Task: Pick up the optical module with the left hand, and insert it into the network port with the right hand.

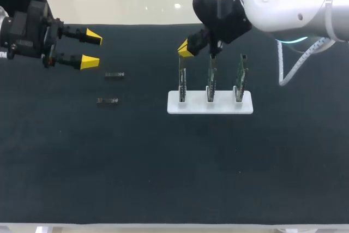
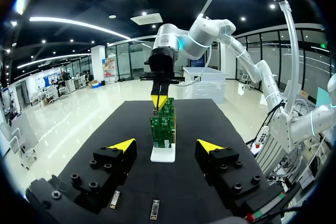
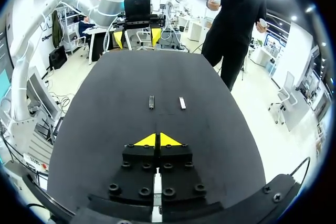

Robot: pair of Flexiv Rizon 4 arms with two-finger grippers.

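Note:
Two small metal optical modules lie on the black table, one farther back and one nearer. My left gripper hovers open to the left of them, holding nothing. In the left wrist view both modules lie under and just behind its fingers. Three green circuit boards stand upright in a white stand at mid table. My right gripper is shut and empty above the leftmost board. From the right wrist view the modules lie ahead.
The black mat covers the whole table, with wide bare room in front of the stand and modules. A white cable loops down from my right arm behind the stand's right end.

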